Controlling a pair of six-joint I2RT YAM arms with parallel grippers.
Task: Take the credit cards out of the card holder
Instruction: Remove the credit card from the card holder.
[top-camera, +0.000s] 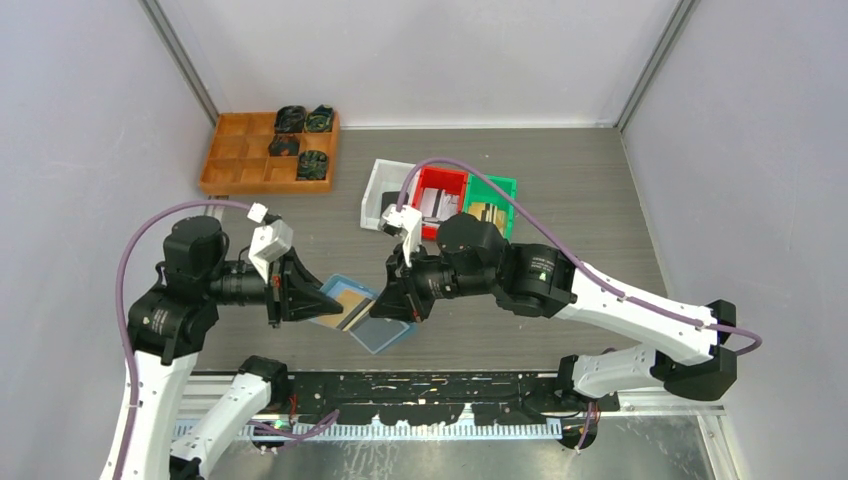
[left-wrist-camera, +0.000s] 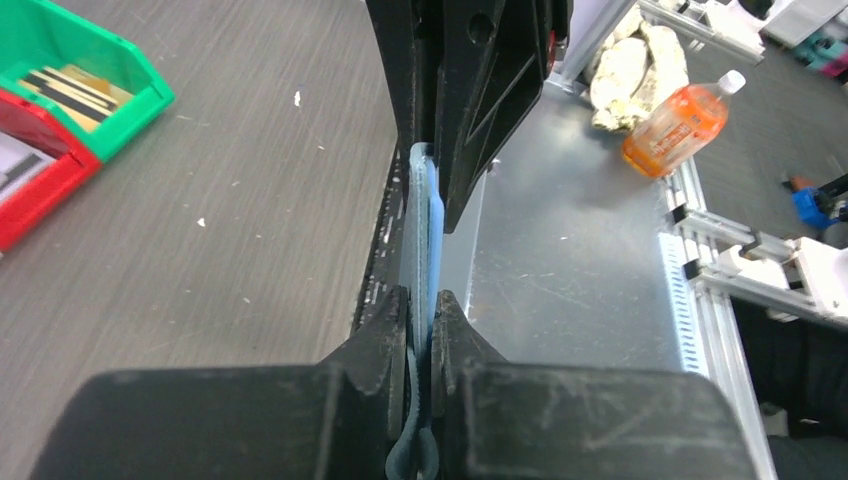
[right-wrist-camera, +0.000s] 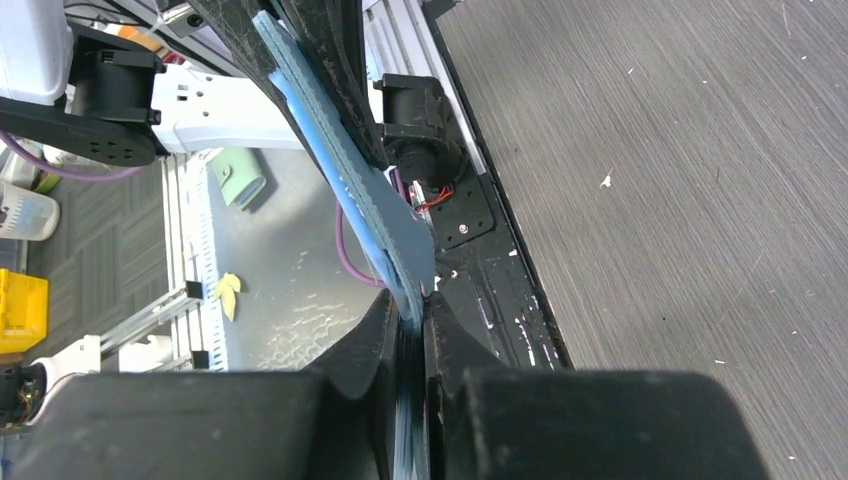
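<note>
Two end effectors hold one holder (top-camera: 385, 338) between them. It looks lifted well off the tabletop (top-camera: 580, 200), by the middle of the near edge. The left end effector (left-wrist-camera: 425, 312) is squeezed tight on one thin blue side. The right end effector (right-wrist-camera: 410, 318) is squeezed tight on the other side. From above, the holder is spread open and a tan card (top-camera: 350, 299) shows inside it, tucked in. Some cards already lie in the bins, so I think the job is well under way. What is left is to keep the holder firm and pull each remaining card free. Both arms bend low and reach in toward each other, one from the left side and one from the right, their wrists almost nose to nose.
</note>
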